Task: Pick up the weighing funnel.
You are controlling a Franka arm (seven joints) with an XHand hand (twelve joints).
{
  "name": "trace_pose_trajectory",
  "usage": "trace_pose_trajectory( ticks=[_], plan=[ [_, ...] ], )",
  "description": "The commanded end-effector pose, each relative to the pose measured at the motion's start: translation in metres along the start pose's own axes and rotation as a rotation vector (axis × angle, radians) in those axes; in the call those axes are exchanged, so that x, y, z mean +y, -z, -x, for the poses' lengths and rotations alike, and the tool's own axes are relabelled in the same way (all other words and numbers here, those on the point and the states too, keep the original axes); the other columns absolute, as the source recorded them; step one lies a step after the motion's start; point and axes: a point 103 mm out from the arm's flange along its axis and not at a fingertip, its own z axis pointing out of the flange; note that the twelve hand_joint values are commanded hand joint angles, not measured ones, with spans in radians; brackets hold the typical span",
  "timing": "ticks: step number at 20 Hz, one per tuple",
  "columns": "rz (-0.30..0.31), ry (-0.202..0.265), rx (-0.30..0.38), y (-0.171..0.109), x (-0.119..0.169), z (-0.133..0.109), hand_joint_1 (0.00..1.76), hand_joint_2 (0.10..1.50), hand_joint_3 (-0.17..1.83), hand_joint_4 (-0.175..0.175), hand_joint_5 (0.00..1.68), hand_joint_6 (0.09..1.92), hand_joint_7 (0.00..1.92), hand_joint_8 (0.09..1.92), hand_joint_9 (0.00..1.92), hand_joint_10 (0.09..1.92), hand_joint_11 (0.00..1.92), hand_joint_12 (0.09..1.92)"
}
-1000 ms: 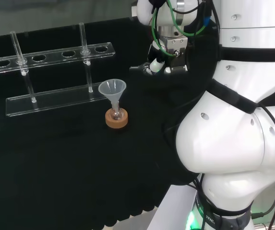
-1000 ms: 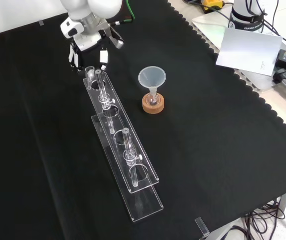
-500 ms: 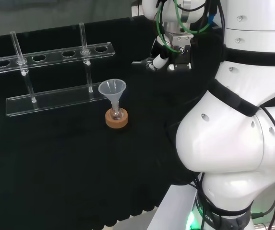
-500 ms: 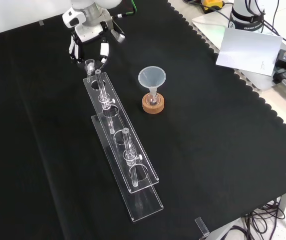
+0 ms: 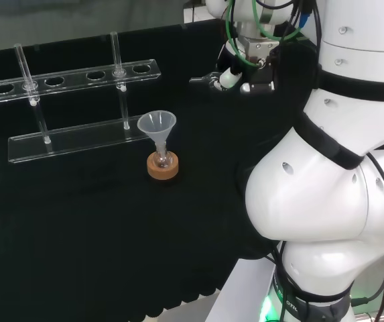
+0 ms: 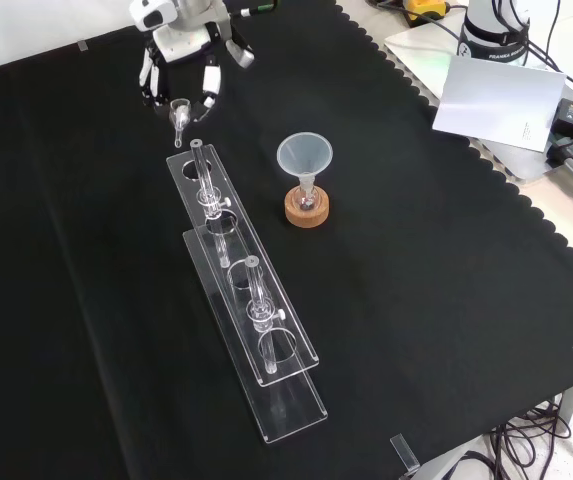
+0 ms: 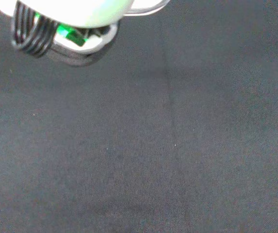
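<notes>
Front view, near to far: a clear tube rack holding 2 tubes lies mid-tabletop. Beyond it the funnel stands in its flask on a cork ring. Near the far edge, the weighing funnel hangs above the cloth, apparently pinched at its cup between the down-curled fingers of the hand. Its long axis is roughly vertical, stem pointing down. It is judged light, stiff, slippery and fragile, and best held at the cup.

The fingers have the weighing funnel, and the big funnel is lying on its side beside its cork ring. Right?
Not quite. The front view shows the funnel standing upright, stem in the small flask on the cork ring. The hand does have its fingers round the weighing funnel.
</notes>
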Motion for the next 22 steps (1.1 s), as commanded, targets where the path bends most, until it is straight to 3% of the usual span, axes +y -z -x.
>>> trace_pose_trajectory(
  ticks=[1,10,22],
  plan=[
    [0.041,-0.020,0.023,0.018,-0.021,0.000,1.15,0.63,0.58,0.175,1.47,0.27,0.84,0.64,1.26,0.19,1.06,0.89],
    [0.097,-0.027,0.108,0.030,-0.036,-0.003,1.15,0.63,0.58,0.175,1.47,0.26,0.86,0.64,1.27,0.18,1.08,0.88],
    [0.134,-0.038,0.097,0.054,-0.071,-0.006,1.15,0.63,0.59,0.175,1.47,0.26,0.86,0.64,1.28,0.18,1.08,0.88]
  ],
)
